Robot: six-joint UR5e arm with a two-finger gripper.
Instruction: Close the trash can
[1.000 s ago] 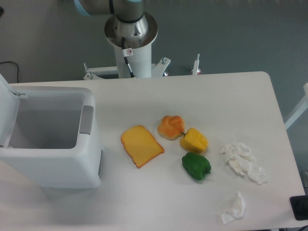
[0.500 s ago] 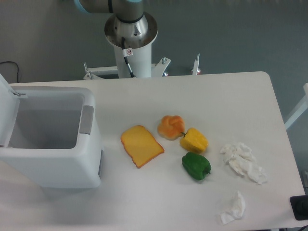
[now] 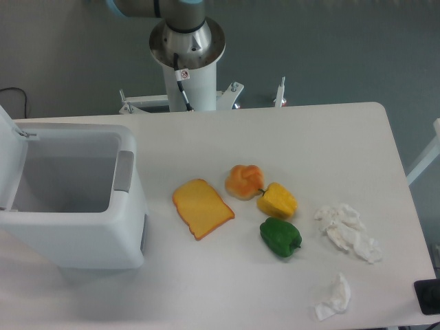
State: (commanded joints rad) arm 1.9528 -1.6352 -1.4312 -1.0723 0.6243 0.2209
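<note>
The trash can (image 3: 75, 206) was seen at the left side of the white surface (image 3: 275, 137), with its top open. Its flat lid (image 3: 10, 161) was tipped up at the far left edge, and the inside of the bin looked empty. A grey push tab (image 3: 124, 170) was seen on the rim at its right side.

The tool was not in the picture, so its state could not be told, nor could its place relative to the trash can. Only the arm's round base (image 3: 187, 41) was seen, behind the surface and up to the right of the bin.

To the right of the trash can, a slice of bread (image 3: 202, 207) was laid flat. A bun (image 3: 244, 181), a yellow pepper (image 3: 277, 200) and a green pepper (image 3: 280, 237) were bunched close together. Crumpled tissues (image 3: 347, 230) were seen further right, with one smaller tissue (image 3: 335, 297) near the front edge.
</note>
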